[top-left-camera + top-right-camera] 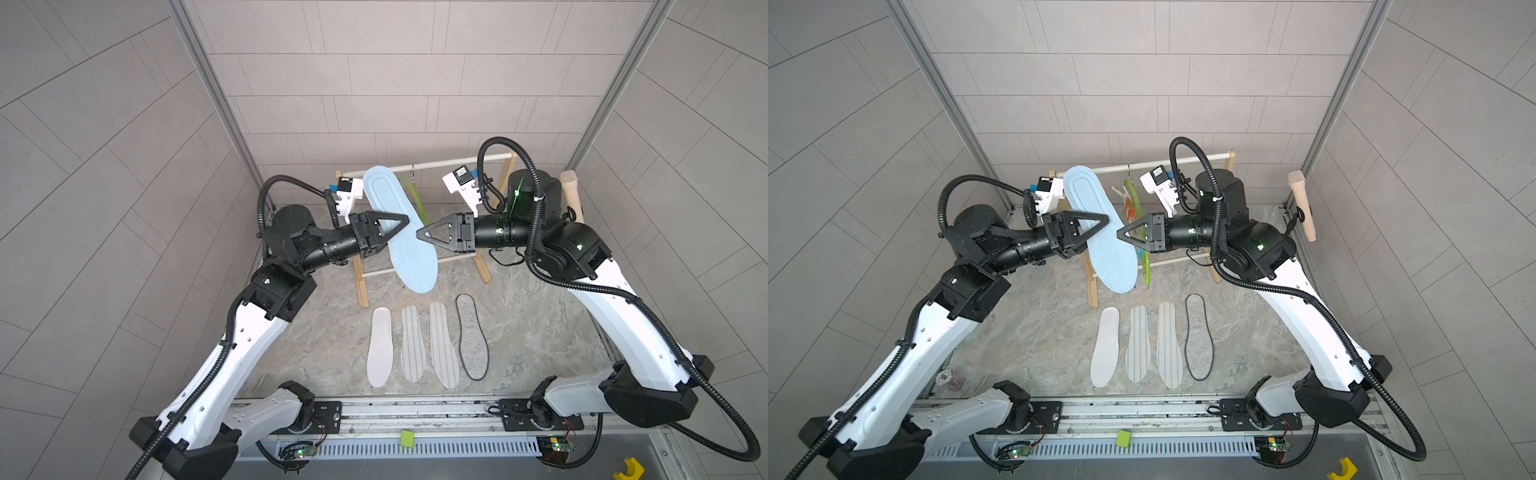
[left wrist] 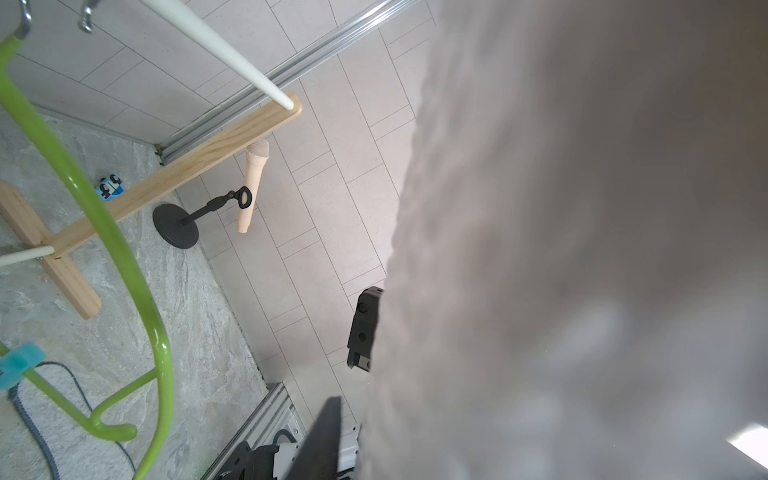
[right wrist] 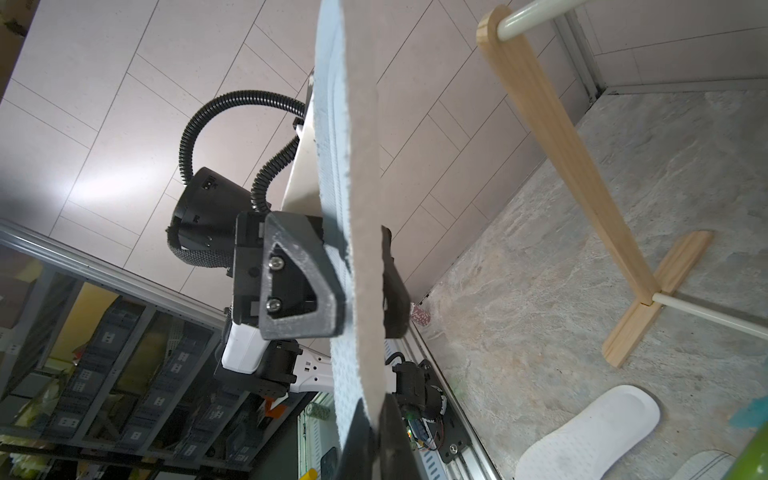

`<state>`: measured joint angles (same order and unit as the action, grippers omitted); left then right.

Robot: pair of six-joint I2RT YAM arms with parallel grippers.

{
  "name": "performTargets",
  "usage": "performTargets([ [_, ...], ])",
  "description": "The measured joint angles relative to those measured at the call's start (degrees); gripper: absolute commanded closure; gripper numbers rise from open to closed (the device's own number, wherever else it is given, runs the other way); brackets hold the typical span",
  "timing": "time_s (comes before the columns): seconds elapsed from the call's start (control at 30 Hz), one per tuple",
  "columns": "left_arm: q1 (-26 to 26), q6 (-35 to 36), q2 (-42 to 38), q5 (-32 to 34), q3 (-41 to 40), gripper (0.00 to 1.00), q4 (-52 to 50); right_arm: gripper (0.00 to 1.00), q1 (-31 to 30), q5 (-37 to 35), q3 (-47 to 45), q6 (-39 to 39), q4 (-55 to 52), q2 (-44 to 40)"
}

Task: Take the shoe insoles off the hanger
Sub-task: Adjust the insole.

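I see a pale blue insole (image 1: pixel 411 257) and a lime-green hanger (image 2: pixel 164 353). Lower centre shows a white insole (image 1: pixel 380 347), two grey-striped insoles (image 1: pixel 412 345) and a black-edged grey insole (image 1: pixel 471 336).

Much masked by the pale blue insole (image 1: pixel 411 257)
In the left wrist view a blurred grey surface (image 2: pixel 582 249), probably that insole's reverse, fills over half the picture; in a top view the hanger (image 1: pixel 415 199) shows only as a green sliver behind it.
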<state>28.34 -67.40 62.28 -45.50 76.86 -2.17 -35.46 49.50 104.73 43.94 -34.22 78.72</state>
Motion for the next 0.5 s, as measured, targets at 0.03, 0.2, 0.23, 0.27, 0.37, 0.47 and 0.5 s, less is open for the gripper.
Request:
performTargets([
  [0.03, 0.0, 0.0, 0.0, 0.3, 0.0, 0.0, 0.1, 1.0, 0.0, 0.0, -0.4, 0.3, 0.5, -0.2],
  [0.2, -0.7, 0.6, 0.0, 3.1, 0.1, 0.0, -0.4, 1.0, 1.0, -1.1, -2.8, 0.6, 1.9, -2.1],
  [0.23, -1.2, 1.0, 0.0, 4.1, 0.3, 0.0, -0.9, 1.0, 1.7, -1.3, -3.2, 0.6, 1.9, -2.6],
  [0.27, -1.9, 1.5, -0.2, 5.4, 0.5, 0.0, -1.4, 1.0, 2.8, -1.5, -3.8, 0.5, 2.1, -3.4],
  [0.37, -4.7, 2.4, -1.6, 9.6, 0.5, 0.0, -2.3, 1.0, 8.3, -1.9, -5.4, 0.6, 2.4, -5.8],
  [0.47, -7.5, 3.8, -3.4, 13.0, 0.6, 0.0, -3.3, 1.0, 17.2, -0.9, -7.4, 0.8, 2.9, -9.0],
  [0.5, -8.3, 4.5, -3.9, 14.0, 0.8, 0.0, -4.0, 1.0, 21.0, -0.3, -8.3, 1.0, 3.0, -10.2],
])
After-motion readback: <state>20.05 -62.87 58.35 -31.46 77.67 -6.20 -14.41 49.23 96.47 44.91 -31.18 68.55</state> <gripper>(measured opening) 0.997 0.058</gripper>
